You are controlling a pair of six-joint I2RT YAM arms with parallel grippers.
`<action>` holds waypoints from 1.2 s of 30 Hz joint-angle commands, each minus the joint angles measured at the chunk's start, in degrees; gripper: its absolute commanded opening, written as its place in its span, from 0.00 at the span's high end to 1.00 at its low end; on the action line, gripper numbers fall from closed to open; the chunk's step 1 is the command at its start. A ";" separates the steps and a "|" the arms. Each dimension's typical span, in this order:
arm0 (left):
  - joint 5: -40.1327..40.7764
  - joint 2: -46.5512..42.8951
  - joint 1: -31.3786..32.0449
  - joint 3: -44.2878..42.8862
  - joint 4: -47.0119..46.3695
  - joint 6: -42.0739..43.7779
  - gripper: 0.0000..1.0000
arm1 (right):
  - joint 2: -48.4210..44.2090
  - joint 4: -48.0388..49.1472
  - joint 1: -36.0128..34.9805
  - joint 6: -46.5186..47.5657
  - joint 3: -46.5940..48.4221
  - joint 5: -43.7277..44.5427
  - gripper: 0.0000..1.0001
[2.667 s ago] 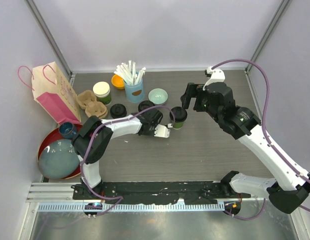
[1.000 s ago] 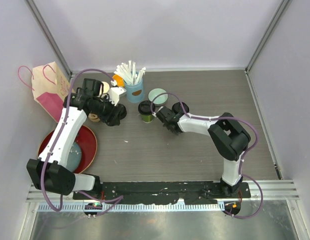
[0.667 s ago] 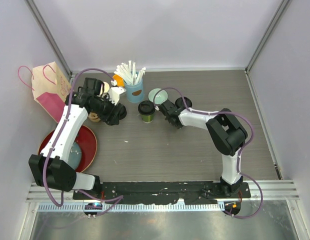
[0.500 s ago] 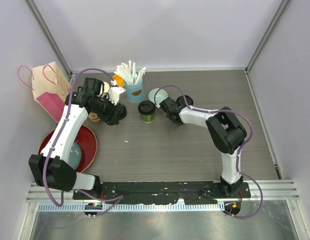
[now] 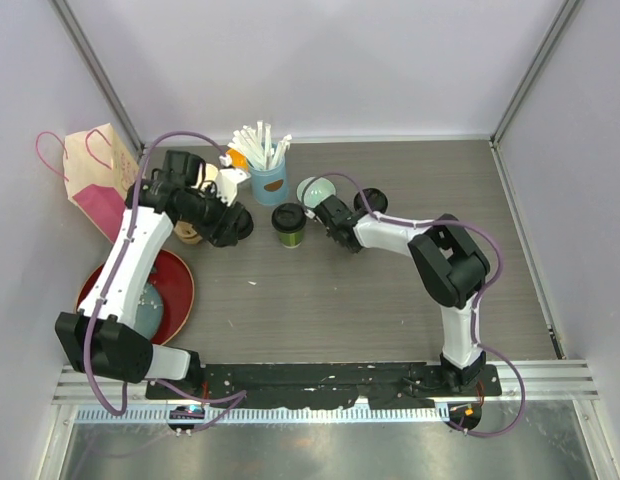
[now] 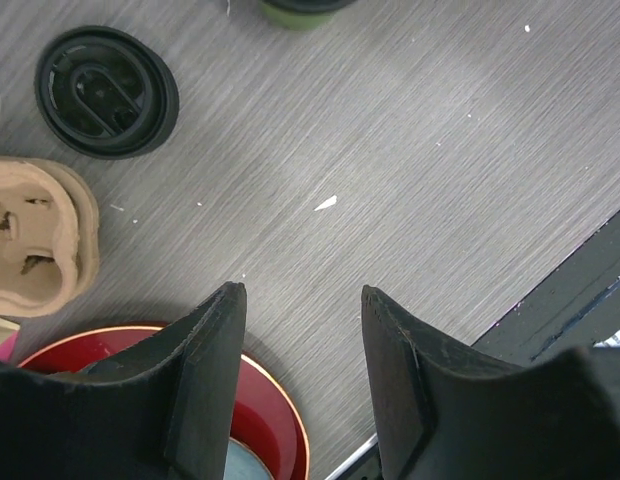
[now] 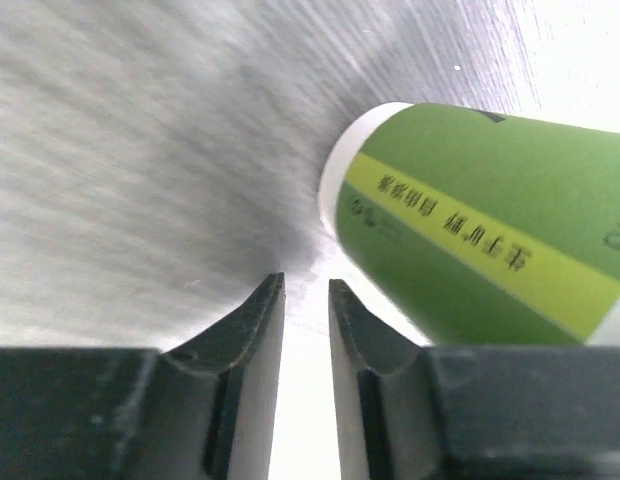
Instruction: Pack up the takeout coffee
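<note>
One takeout coffee cup (image 5: 289,222), dark green with a black lid, stands upright mid-table. In the right wrist view the same cup (image 7: 470,240) fills the right side, just beyond and beside my fingertips. My right gripper (image 5: 328,214) (image 7: 305,280) sits to the cup's right, jaws a narrow gap apart with nothing between them. A second black-lidded round top (image 5: 370,203) shows behind the right wrist, its body hidden. My left gripper (image 5: 230,222) (image 6: 300,290) hangs open and empty over bare table near a loose black lid (image 6: 105,92).
A blue cup of white straws (image 5: 265,168) and a pale green bowl (image 5: 312,189) stand behind the cup. A brown paper carrier (image 6: 35,250), a pink-and-tan bag (image 5: 105,185) and a red tray (image 5: 178,285) holding a grey-blue bowl lie to the left.
My right gripper has come down close to the table and gone from wide open to slightly open. The lidded cup has shifted a little left. The left arm has moved up and to the left.
</note>
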State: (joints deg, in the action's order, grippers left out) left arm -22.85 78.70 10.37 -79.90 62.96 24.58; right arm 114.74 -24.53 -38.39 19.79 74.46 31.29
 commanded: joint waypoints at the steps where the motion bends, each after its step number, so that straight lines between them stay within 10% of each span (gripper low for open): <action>1: -1.68 -1.96 -0.35 -6.74 3.31 0.65 0.46 | -7.59 -1.13 -4.14 -1.24 0.25 -3.32 0.63; 6: 20.40 -2.93 -7.86 -13.06 -2.45 -2.95 0.39 | -15.39 -1.92 -5.47 -4.75 -1.76 -9.21 0.48; 16: 36.20 1.98 -22.31 -24.68 -12.50 -2.78 0.29 | -20.07 -5.52 -5.47 -7.57 -2.21 -8.08 0.45; 36: 14.35 19.12 -34.45 -27.15 -13.30 -6.47 0.33 | -19.29 -13.70 -5.99 -12.85 1.57 -3.87 0.45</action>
State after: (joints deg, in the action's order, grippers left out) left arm -0.62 96.07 -23.88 -104.68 48.82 19.18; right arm 96.31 -37.04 -43.83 8.51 72.38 25.39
